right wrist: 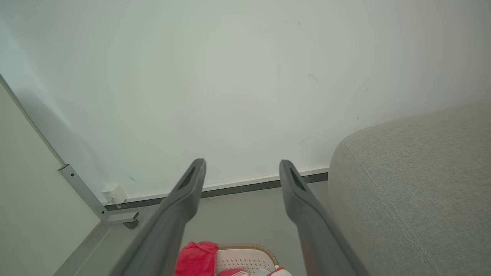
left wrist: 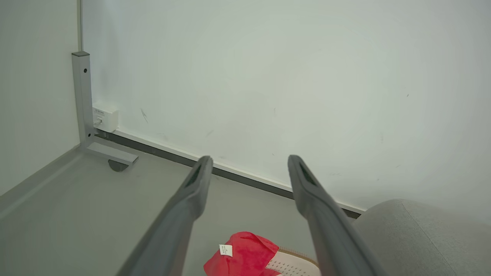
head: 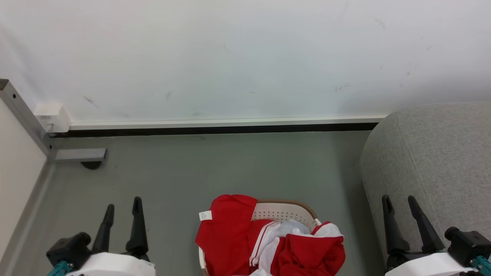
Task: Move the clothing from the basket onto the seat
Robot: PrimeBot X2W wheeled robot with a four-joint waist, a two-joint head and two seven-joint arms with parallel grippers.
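Red-and-white clothing [head: 268, 241] is heaped in the cream perforated basket [head: 285, 210] at the bottom centre of the head view; one red piece with a small white tag hangs over the basket's left rim. The grey seat [head: 437, 153] rises at the right. My left gripper [head: 122, 207] stands open at the lower left, well left of the basket, with nothing between its fingers. My right gripper [head: 401, 203] is open at the lower right, in front of the seat's edge. The left wrist view shows the clothing [left wrist: 245, 257] and the basket [left wrist: 295, 264] low between the fingers, the right wrist view the clothing [right wrist: 197, 258], the basket [right wrist: 245, 258] and the seat [right wrist: 414, 191].
A white wall [head: 245, 57] with a dark baseboard closes the far side. A grey metal frame leg [head: 76, 154] and a small white wall box [head: 51, 117] sit at the far left by a pale panel. Bare grey floor [head: 230, 168] lies between wall and basket.
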